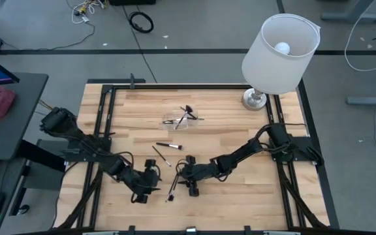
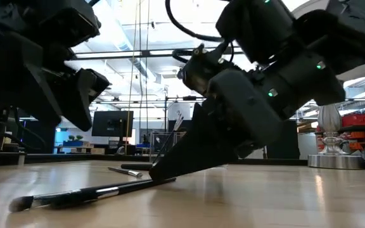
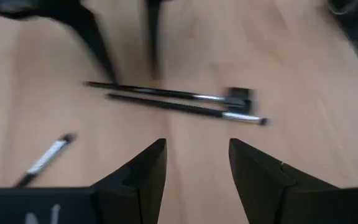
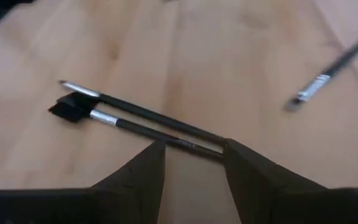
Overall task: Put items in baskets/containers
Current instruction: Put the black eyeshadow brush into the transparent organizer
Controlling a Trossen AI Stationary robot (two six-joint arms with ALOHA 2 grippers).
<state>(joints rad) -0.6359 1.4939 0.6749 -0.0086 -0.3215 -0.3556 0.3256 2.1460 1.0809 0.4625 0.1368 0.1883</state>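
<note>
Wood tabletop (image 1: 240, 189), lamp (image 1: 276, 55) upper right; right gripper (image 4: 191, 149) part-open over two brushes (image 4: 148, 121); left gripper (image 3: 194, 152) open, empty.

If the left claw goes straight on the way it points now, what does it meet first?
Probably the pair of brushes lying side by side on the table just ahead of the open left claw; depth is uncertain.

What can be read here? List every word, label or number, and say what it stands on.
No text reads whole.
Pale print on the brush handle: too blurred to read.
Pale letters on the body of the left gripper: cut off, unreadable.
</note>
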